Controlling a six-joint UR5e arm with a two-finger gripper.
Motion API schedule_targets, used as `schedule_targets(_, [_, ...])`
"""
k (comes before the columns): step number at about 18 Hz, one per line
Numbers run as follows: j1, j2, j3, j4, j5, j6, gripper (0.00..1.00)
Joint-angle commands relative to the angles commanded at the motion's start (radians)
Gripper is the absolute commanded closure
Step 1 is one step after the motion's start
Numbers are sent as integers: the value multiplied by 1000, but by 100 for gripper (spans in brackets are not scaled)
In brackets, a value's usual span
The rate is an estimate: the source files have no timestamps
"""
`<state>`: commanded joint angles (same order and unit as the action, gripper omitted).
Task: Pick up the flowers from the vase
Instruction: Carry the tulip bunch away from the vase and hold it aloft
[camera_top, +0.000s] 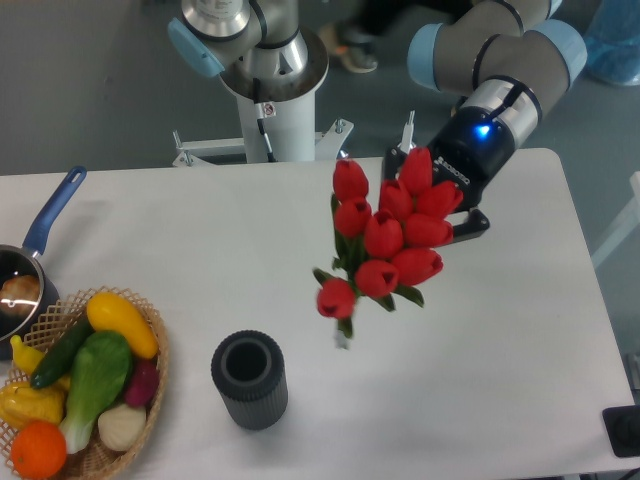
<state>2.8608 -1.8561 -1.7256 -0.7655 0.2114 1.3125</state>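
Note:
The flowers (385, 235), a bunch of red tulip buds with green leaves, hang in the air over the middle of the table, up and to the right of the vase. Their short stem end points down and to the left. My gripper (436, 196) is behind the buds, with a black finger (472, 226) showing to the right of the bunch. It is shut on the flowers, but the buds hide the exact grip. The dark grey ribbed vase (250, 380) stands upright near the front edge, its round mouth empty.
A wicker basket (150, 385) of fruit and vegetables sits at the front left corner. A blue-handled saucepan (45, 225) is at the left edge. The arm's white base (275, 110) stands behind the table's back edge.

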Motion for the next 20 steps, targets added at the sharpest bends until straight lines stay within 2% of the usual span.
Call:
schedule_targets(2, [2,6,1,0,121,40,100])
schedule_targets(5, [-11,38,0,-5,381,138,100])
schedule_targets(7, [-41,51,-2,-6,535,146,100])
schedule_targets(10, [-60,67,18,-14,658,145,100])
schedule_targets(12, [-90,77,44,-67,739,140,100])
schedule_targets(15, [-161,100,60,-132,949,142,97])
schedule_targets(17, [-224,121,52,-196,1093,129,95])
schedule_targets(20, [-250,129,52,-281,1177,131,94])
